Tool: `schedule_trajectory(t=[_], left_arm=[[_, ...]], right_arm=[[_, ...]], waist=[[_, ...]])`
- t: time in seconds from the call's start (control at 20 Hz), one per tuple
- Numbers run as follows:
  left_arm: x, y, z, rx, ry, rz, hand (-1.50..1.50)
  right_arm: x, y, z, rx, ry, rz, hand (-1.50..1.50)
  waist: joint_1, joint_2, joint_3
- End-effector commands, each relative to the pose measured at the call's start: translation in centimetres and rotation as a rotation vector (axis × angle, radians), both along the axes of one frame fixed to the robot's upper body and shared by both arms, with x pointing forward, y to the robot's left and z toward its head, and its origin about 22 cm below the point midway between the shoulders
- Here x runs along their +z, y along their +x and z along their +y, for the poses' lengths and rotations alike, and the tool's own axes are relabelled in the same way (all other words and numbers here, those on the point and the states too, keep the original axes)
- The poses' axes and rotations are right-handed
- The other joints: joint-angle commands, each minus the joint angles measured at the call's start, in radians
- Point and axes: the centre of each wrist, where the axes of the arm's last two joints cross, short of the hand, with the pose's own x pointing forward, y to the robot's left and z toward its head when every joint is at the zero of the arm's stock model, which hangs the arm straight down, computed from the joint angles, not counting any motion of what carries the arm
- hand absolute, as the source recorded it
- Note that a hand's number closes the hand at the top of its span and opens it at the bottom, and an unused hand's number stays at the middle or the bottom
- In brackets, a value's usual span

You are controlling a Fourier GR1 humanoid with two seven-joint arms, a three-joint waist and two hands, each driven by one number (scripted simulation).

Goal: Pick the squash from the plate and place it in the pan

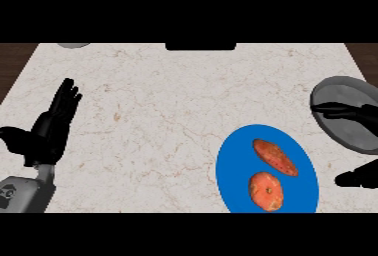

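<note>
Right hand (354,145) open, empty, beside blue plate (233,170). Round squash (266,191) is close to sweet potato (275,157) nearer pan (341,95); you might grab wrong one.

there is one view only, from the robot's head, facing steeply down onto the pale marble-patterned counter top (162,110). the counter's far edge runs along the top of the view, with dark wood floor showing at both upper corners. the near part of the counter meets the lower edge, where the grey left forearm (26,192) enters. the round grey metal pan (347,117) is cut by the right edge, so the view stops short of that side. no second view shares the scene.
</note>
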Motion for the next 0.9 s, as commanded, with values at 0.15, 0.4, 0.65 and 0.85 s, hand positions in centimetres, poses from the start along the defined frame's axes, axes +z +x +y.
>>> schedule_trajectory(t=[0.15, 0.4, 0.65, 0.85], left_arm=[[0.0, 0.4, -1.9, -0.012, -0.002, -0.006, 0.00], [0.8, 1.3, -1.9, -0.004, -0.011, 0.001, 0.00], [-0.3, 1.1, -2.3, 0.003, 0.006, -0.003, 0.00], [0.6, 1.8, -0.4, 0.012, 0.009, -0.001, 0.00]], right_arm=[[7.5, 0.9, -2.1, 0.172, -0.322, -0.129, -1.50], [11.2, 1.7, 0.2, 0.204, -0.348, -0.184, -1.50], [10.7, 1.0, 3.8, 0.216, -0.348, -0.242, -1.50], [9.2, 0.2, 6.5, 0.285, -0.368, -0.190, -1.50]], waist=[[0.021, -0.001, -0.003], [0.011, -0.004, -0.005], [0.002, -0.006, -0.005], [0.000, -0.007, -0.005]])
